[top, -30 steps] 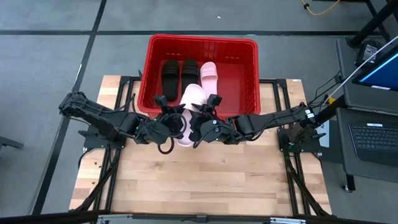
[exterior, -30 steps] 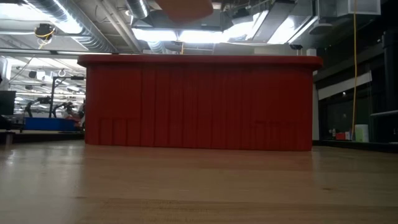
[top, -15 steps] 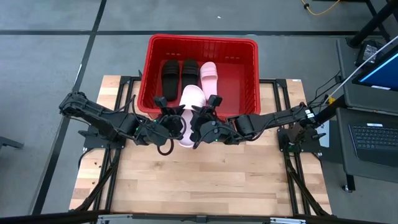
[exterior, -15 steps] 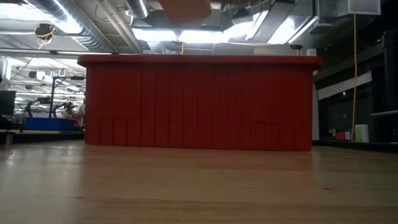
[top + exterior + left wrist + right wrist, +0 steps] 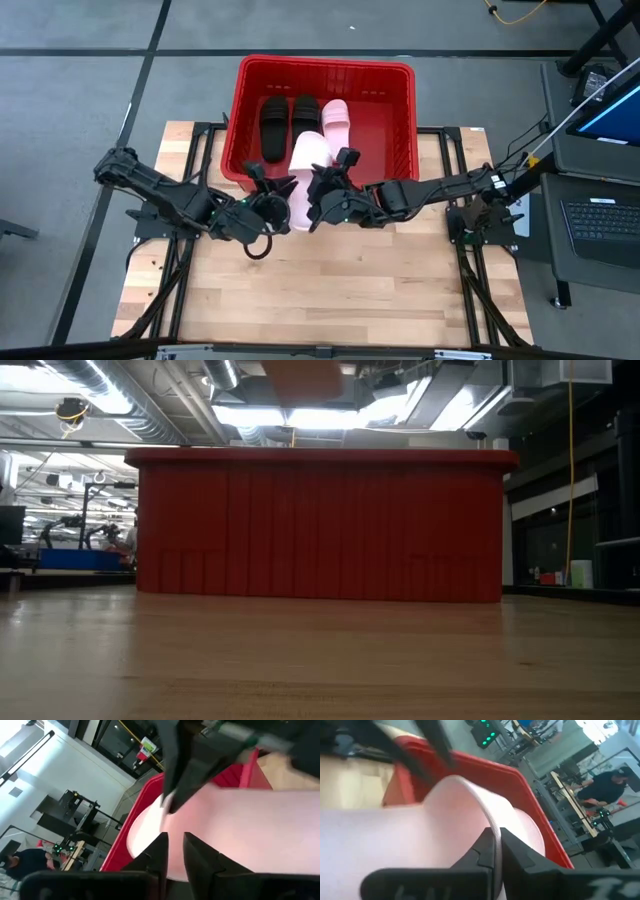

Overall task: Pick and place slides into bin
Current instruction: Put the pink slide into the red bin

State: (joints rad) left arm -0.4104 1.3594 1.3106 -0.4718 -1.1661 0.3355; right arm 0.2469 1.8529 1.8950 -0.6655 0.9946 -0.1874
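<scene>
The red bin (image 5: 395, 120) stands at the table's far edge and holds two black slides (image 5: 290, 118) and one pale pink slide (image 5: 336, 120). A second pink slide (image 5: 303, 170) hangs over the bin's near wall, its far end above the bin's inside. My left gripper (image 5: 280, 190) is at the slide's left side and my right gripper (image 5: 322, 185) at its right side; only the right one is shut on it. The low view shows the bin's near wall (image 5: 320, 525) and a blurred bit of the slide (image 5: 300, 372) above it. My left gripper has its two fingers slightly apart beside the pink slide, coming level from the table's left. The slide is lifted clear. My right gripper pinches a thin curved edge of the slide (image 5: 495, 832), seemingly its strap, between its two fingers, coming from the table's right. The slide is clear of the table and lies lengthwise from near to far.
The bin's right end (image 5: 385, 135) is bare. The wooden table (image 5: 330, 290) lies open in front of the arms. A desk with a laptop (image 5: 600, 220) stands to the right of the table, and people show far off in the wrist views.
The pink slide is about where it was, over the bin's near wall. My right gripper has shut on it, and my left gripper has begun to open.
</scene>
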